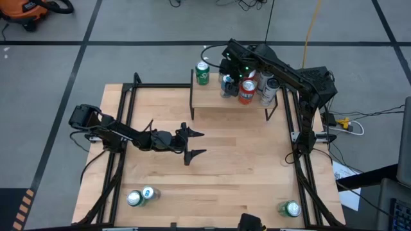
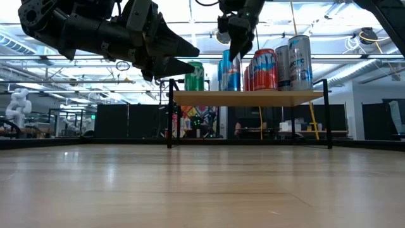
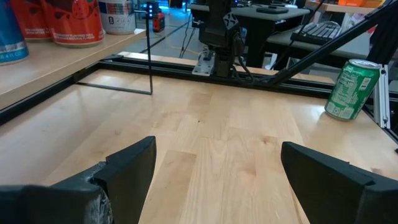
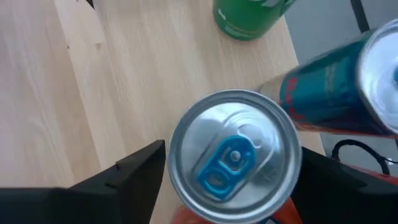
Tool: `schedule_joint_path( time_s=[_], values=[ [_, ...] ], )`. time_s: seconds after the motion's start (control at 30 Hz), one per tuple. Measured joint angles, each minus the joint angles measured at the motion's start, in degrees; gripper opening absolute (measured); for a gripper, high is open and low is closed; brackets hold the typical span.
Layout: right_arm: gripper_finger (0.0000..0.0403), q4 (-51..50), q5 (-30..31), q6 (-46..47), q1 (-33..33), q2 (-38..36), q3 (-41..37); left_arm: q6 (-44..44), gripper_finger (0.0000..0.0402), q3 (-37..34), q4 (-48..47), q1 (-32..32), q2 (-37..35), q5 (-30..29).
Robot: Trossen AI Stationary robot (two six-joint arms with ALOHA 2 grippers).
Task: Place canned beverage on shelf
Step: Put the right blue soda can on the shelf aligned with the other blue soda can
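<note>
The shelf stands at the table's far side. On it stand a green can, two blue cans, two red cans and silver cans. My right gripper is over the shelf, pointing down. It is open, with one finger on either side of the top of a blue can with a blue tab. My left gripper is open and empty above the middle of the table. My right gripper comes from above, pointing down. Its fingers stand on either side of the blue can's top rim. I cannot tell whether they touch it. The can stands upright on the shelf.
Two cans stand at the table's near left. A green can is at the near right and also shows in the left wrist view. The second blue can and the green can stand close to my right gripper.
</note>
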Motion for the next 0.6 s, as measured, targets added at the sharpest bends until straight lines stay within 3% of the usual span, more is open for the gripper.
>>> schedule_joint_path(
  time_s=[0.27,0.6],
  values=[
    [0.0283,-0.5,4.2,1.8,0.0,-1.3,1.7,0.0,0.0345,0.0,-0.6,0.0,0.0,0.0],
    [0.0281,2.9,4.2,4.4,0.9,-7.2,2.2,0.0,0.0345,0.0,-0.4,0.0,0.0,0.0]
  ],
)
